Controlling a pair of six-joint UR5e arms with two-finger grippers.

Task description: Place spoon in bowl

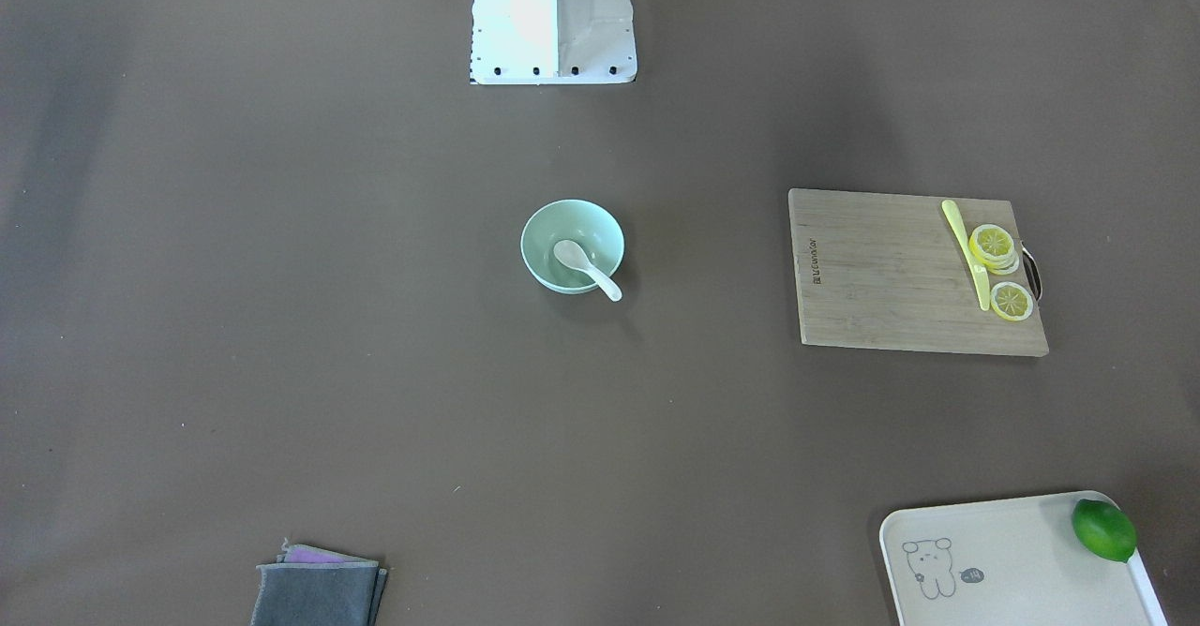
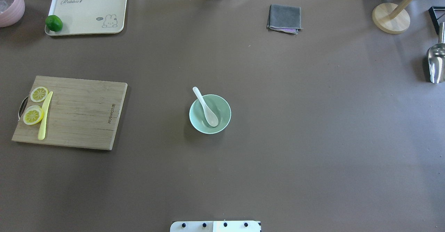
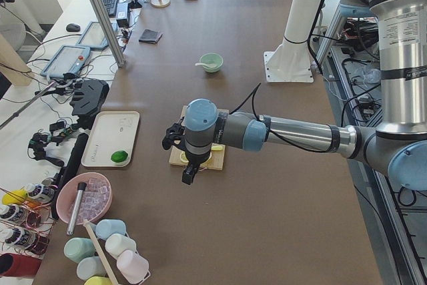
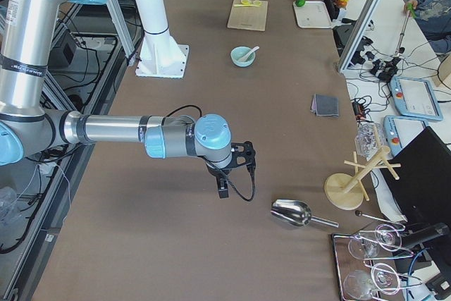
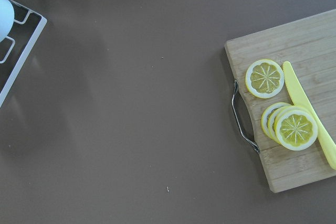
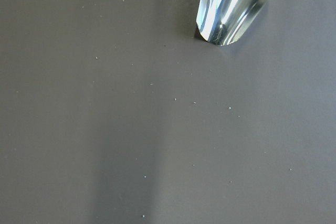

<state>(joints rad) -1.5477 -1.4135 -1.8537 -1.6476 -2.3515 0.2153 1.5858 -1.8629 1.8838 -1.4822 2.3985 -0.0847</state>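
Low in the centre of the left side view, the left gripper hangs above the table. The right gripper hangs mid-frame in the right side view. The 2 sets of jaws stand wide open. Farther off, at the centre of the overhead frame, the white spoon lies with its scoop inside the mint-green bowl, its handle across the rim toward upper left. At frame left, a cutting board carries lemon slices and a yellow knife.
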